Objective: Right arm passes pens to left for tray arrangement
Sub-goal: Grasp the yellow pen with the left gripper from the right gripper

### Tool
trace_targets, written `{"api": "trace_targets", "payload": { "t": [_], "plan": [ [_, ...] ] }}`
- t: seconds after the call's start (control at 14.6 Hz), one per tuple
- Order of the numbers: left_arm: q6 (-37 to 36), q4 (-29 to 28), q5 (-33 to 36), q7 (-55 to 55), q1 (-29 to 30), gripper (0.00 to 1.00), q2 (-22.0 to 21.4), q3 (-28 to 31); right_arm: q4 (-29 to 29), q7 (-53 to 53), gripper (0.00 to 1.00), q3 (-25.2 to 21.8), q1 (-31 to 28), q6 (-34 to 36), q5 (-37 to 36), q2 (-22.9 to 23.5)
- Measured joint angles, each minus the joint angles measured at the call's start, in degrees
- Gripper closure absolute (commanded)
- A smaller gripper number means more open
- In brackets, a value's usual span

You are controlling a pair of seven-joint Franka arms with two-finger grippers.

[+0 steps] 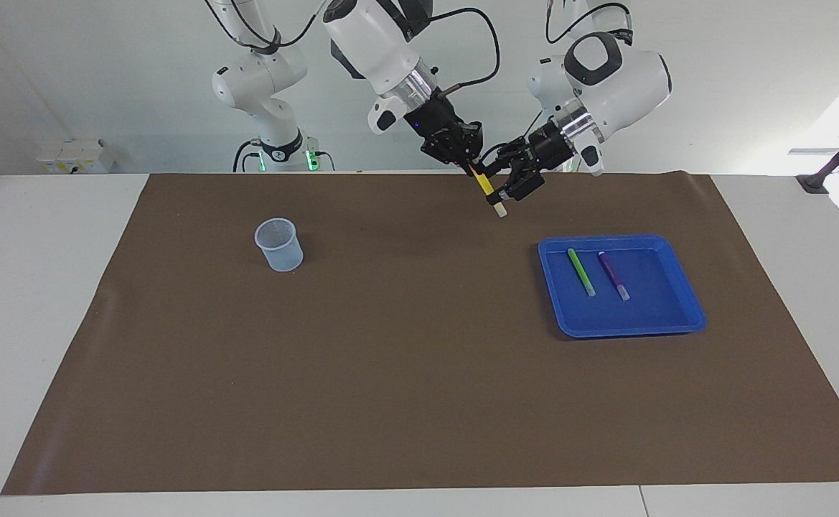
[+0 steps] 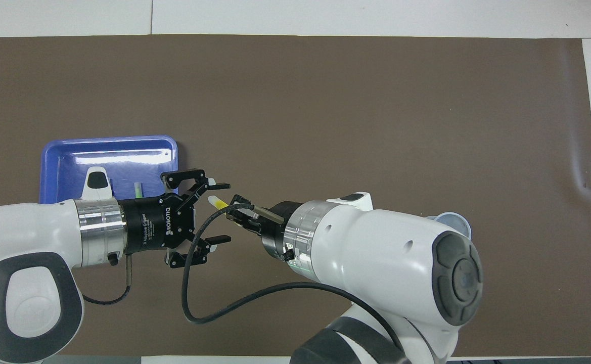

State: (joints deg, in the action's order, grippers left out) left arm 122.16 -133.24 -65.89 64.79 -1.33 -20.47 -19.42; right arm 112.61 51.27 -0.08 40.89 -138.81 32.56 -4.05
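Yellow pen (image 1: pixel 486 184) clamped in right tool (image 1: pixel 471 164), slanting down | left tool (image 1: pixel 511 185) fingers apart, flanking its pale lower end | blue tray (image 1: pixel 685 316) below left tool, green and purple pens inside

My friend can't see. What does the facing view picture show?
The right gripper holds a yellow pen in the air, and the open left gripper is around it. A green pen and purple pen lie in the blue tray.
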Motion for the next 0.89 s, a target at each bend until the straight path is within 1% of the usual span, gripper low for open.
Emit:
{"api": "trace_targets", "payload": {
  "t": [0.21,0.27,0.41,0.48,0.55,0.69,0.89],
  "plan": [
    [0.2,0.0,-0.1,0.1,0.0,0.31,0.0,0.0,0.0,0.0,1.0,0.0,0.0,0.0,0.0,0.0],
    [0.3,0.0,-0.1,0.1,0.0,0.36,0.0,0.0,0.0,0.0,1.0,0.0,0.0,0.0,0.0,0.0],
    [0.6,0.0,-0.2,0.2,0.0,0.5,0.0,0.0,0.0,0.0,1.0,-0.1,0.0,0.0,0.0,0.0],
    [0.6,0.0,-0.4,0.2,0.0,0.59,0.0,0.0,0.1,0.0,1.0,-0.1,0.0,0.0,0.0,0.0],
    [0.7,0.0,-0.6,0.2,0.0,0.71,0.0,0.0,0.1,0.0,1.0,-0.1,0.0,0.0,0.0,0.0],
    [0.7,0.0,-0.7,0.2,0.0,1.0,0.0,0.0,0.2,0.0,1.0,-0.1,0.0,0.0,0.0,0.0],
    [0.8,-0.2,-0.8,-0.2,0.0,1.0,-0.1,-0.1,0.4,0.0,1.0,-0.3,-0.1,-0.2,0.1,0.0]
  ]
}}
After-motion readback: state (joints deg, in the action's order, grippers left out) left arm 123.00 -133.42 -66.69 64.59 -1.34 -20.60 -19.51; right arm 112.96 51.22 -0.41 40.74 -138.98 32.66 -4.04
